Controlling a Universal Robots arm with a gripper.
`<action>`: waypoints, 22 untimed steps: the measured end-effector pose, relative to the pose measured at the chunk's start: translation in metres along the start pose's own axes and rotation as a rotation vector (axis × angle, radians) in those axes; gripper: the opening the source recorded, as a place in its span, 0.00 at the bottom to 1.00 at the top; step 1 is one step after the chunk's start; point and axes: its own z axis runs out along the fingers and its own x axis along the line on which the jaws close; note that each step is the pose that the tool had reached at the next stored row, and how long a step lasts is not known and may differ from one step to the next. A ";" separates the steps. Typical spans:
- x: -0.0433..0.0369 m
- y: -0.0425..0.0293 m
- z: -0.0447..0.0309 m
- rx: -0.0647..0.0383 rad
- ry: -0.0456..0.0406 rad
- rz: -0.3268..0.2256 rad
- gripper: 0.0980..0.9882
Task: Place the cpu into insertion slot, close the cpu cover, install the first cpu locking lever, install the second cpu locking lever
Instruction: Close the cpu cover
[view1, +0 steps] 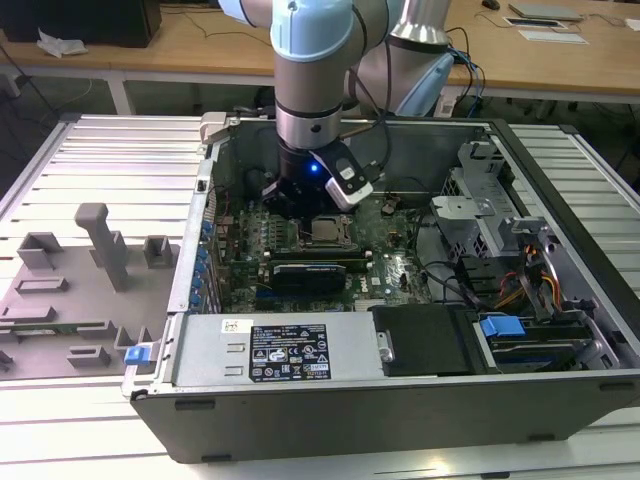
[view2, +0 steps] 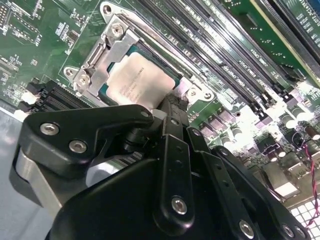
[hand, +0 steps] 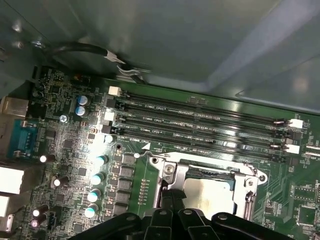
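The end effector (view2: 168, 111) covers one edge of the cpu (view2: 137, 82) in the second wrist view.

Silver cpu (view2: 137, 82) seated in socket, framed by metal cover (view2: 102, 52), on green board (view2: 40, 30). Black gripper (view2: 170, 110) at socket's edge, just beside cpu. Dark memory slots (view2: 220, 50) alongside.
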 end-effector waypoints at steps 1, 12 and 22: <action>-0.0005 -0.0001 0.0000 0.000 0.0000 0.000 0.01; -0.0025 0.0004 -0.0104 0.002 0.0002 0.001 0.01; -0.0335 -0.0048 -0.0098 0.012 0.0051 0.002 0.01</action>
